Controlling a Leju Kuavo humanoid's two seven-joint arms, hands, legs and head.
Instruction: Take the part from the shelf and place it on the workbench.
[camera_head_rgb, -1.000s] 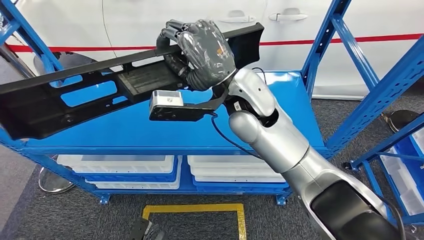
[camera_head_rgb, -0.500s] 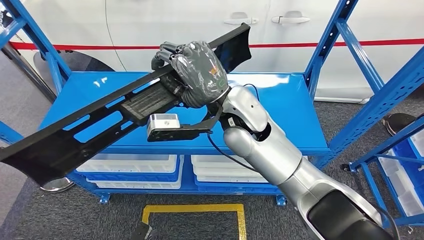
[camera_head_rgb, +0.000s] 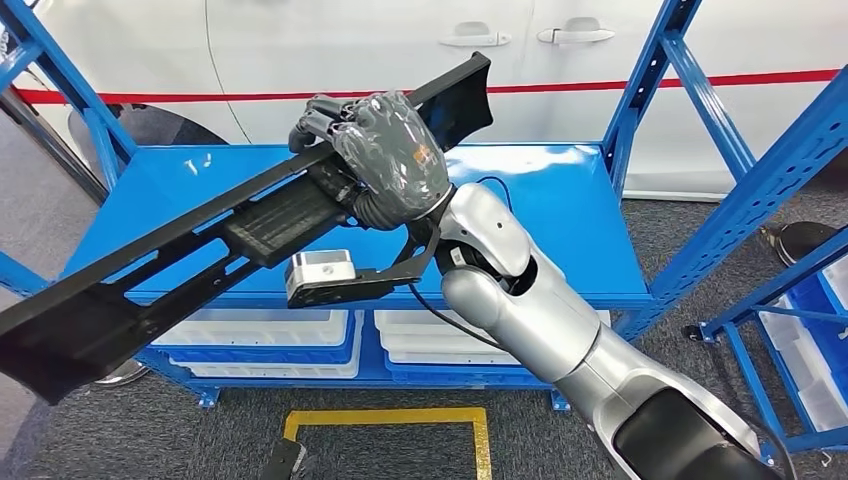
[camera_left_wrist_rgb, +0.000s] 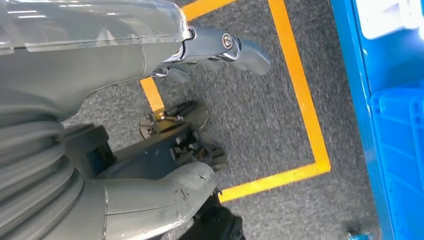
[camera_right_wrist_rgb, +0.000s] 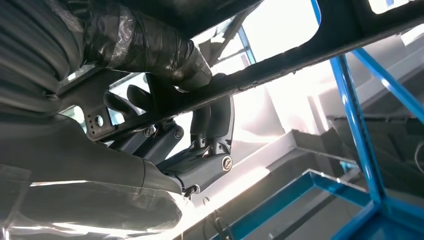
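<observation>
Holding the long black plastic car part (camera_head_rgb: 250, 215) nearer its raised end, the right hand (camera_head_rgb: 385, 160) is grasping it tight above the blue metal shelf (camera_head_rgb: 560, 230). Its low left end needs levelling. Left hand (camera_left_wrist_rgb: 150, 115) fingers are hanging released.

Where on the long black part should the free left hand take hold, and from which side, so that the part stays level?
Probably the low end of the long black part, from below. The right hand grips it above the blue shelf, nearer the raised end, so the longer stretch sags to the robot's left. The slots there offer edges for fingers. The left hand hangs open over the floor.
</observation>
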